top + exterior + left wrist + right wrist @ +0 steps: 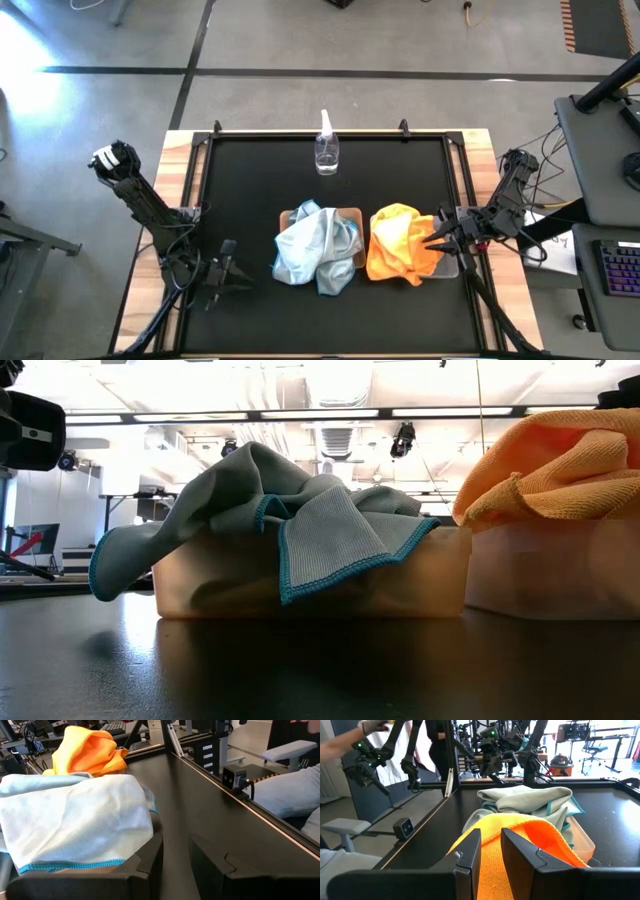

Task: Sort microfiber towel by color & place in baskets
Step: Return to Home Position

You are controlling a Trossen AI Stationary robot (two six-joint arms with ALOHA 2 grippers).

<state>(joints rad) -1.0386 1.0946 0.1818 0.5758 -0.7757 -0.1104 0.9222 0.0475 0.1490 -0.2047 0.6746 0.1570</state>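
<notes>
No legible text, brand, number or sign in any view.

Closest candidates:
- keyboard (622, 268) off the surface's right edge: keys lit, characters too small to read.
- clear spray bottle (327, 150) at the far middle of the surface: nothing readable on it.
- small black camera box (233, 776) on the surface's edge rail in the left wrist view: no marking I can make out.

Room behind in the low and right wrist views: gear, furniture and people, any lettering too small to tell.
</notes>
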